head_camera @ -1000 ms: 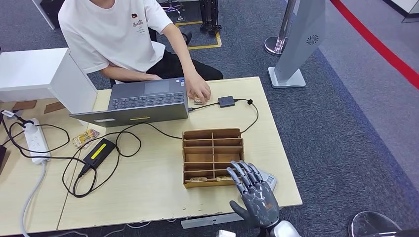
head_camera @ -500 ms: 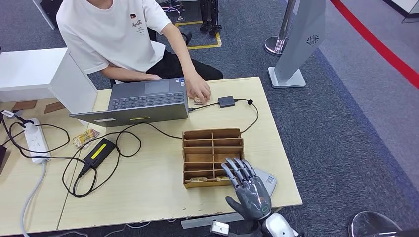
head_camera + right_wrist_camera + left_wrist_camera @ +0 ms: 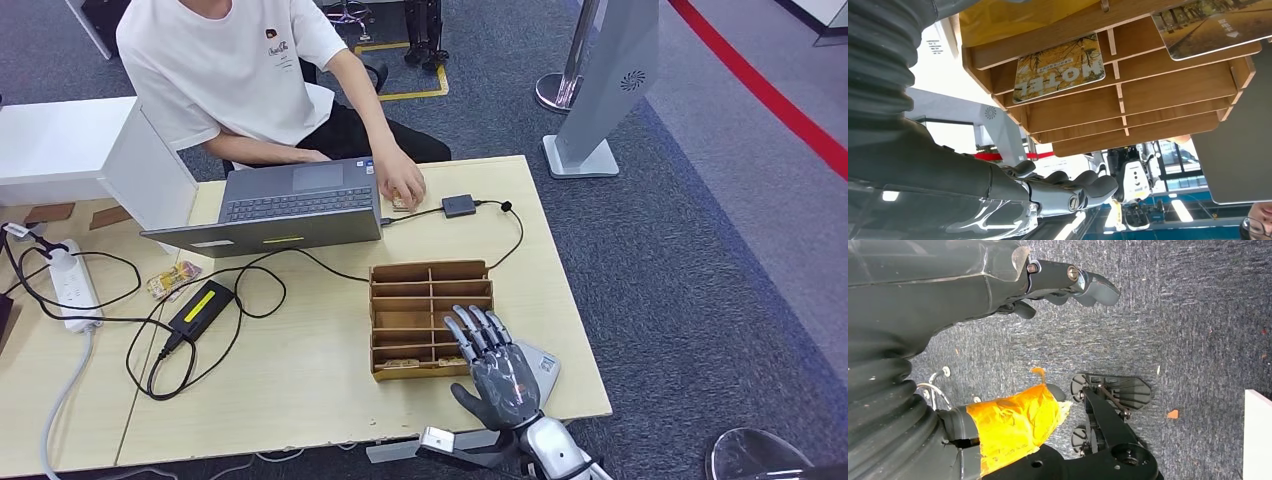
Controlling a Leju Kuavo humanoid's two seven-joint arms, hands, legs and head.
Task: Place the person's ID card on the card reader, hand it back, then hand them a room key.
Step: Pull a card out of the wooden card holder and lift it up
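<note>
The right hand [image 3: 497, 365] covers part of the wooden card organizer [image 3: 430, 312] and most of the grey card reader [image 3: 541, 361] on the worktop [image 3: 300, 370]. The person's hand [image 3: 400, 183] hides most of a small card [image 3: 403, 205]; its print is too small to read.

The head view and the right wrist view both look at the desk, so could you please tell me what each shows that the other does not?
Head view alone: the card reader, the power strip and the person's hand on the table.

Right wrist view alone: a room key card printed HOTEL, standing in a compartment.

Both: the laptop, the wooden organiser and the right hand, fingers apart, holding nothing.
</note>
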